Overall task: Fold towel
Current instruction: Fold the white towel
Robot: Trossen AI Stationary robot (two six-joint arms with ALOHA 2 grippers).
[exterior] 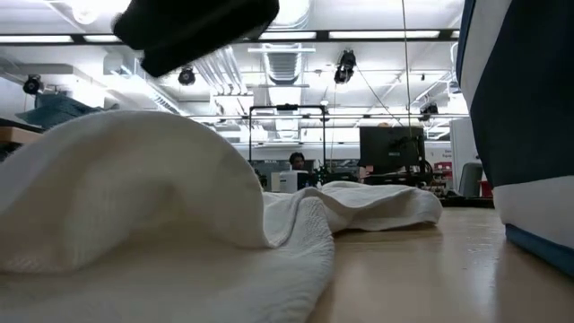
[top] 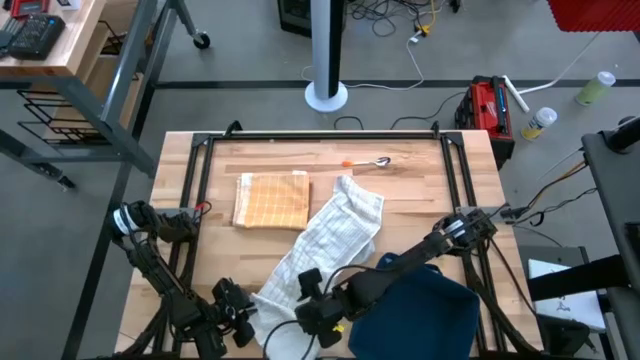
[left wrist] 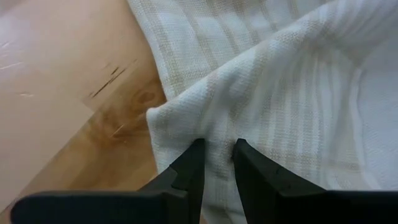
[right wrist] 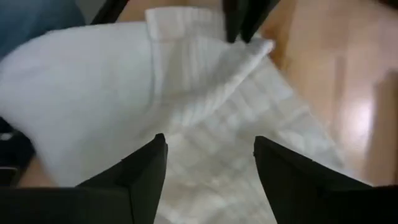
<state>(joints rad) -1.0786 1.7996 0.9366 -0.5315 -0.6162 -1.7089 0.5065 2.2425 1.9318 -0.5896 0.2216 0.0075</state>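
The white towel (top: 325, 245) lay crumpled on the wooden worktop (top: 420, 195), its long axis running on a diagonal: one end pointed toward the far middle of the worktop, near a spoon (top: 372, 163), and the other end bunched up at the near edge between the two arms. Just beside its far end, on the left arm's side, a folded orange checked cloth (top: 271, 199) lay flat. A dark blue bin stood at the near edge on the right arm's side, against the towel's near end.

The left claw (left wrist: 216, 163) was down at the towel's near corner on the left arm's side, its two fingers nearly together with a fold of the white weave pinched between them, beside bare wood. The right claw (right wrist: 208, 165) hung over the bunched near end of the towel with its fingers spread wide and nothing between them but the fabric below; they gripped nothing. In the right wrist view the left claw's dark fingers showed on the towel's corner farther off.

From the low view, the towel rose in a rounded hump close to the camera and trailed away across the worktop toward the room behind.
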